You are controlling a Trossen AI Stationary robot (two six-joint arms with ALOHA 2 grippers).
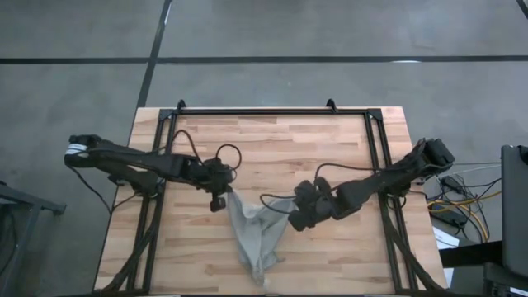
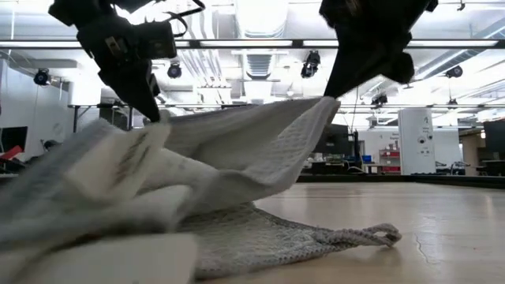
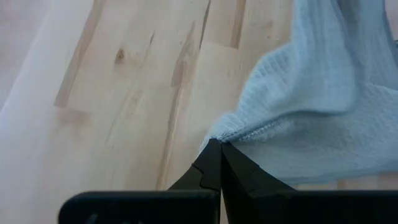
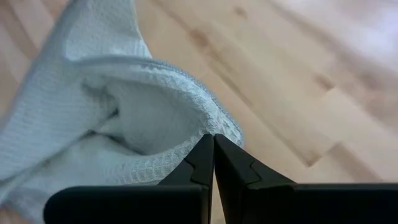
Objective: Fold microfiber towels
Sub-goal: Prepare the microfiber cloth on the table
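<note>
The grey-green microfiber towel (image 1: 256, 235) hangs bunched between my two grippers, over the near middle of the wooden table (image 1: 289, 157). My left gripper (image 1: 219, 202) is shut on its left upper end. At its right upper end my right gripper (image 1: 294, 219) is also shut on it. Between the two holds the cloth sags in folds (image 2: 237, 158). The towel's lower end (image 1: 260, 271) rests on the table by the near edge. My left gripper pinches a hemmed corner of the towel (image 3: 235, 132) between its two fingertips, slanting down from the table's left. That corner is lifted and the cloth falls away slack below it. My right gripper pinches the hemmed edge (image 4: 222, 126) where the cloth curls over, at its fingertips, slanting down from the table's right. This end is raised too, and the towel's lower part (image 2: 316, 237) lies on the tabletop.
A black metal frame (image 1: 272, 111) runs along the table's far side and down both sides. The far half of the wooden top shows bare wood. Cables and equipment (image 1: 462, 202) sit beyond the right edge. The towel's low end lies close to the near edge.
</note>
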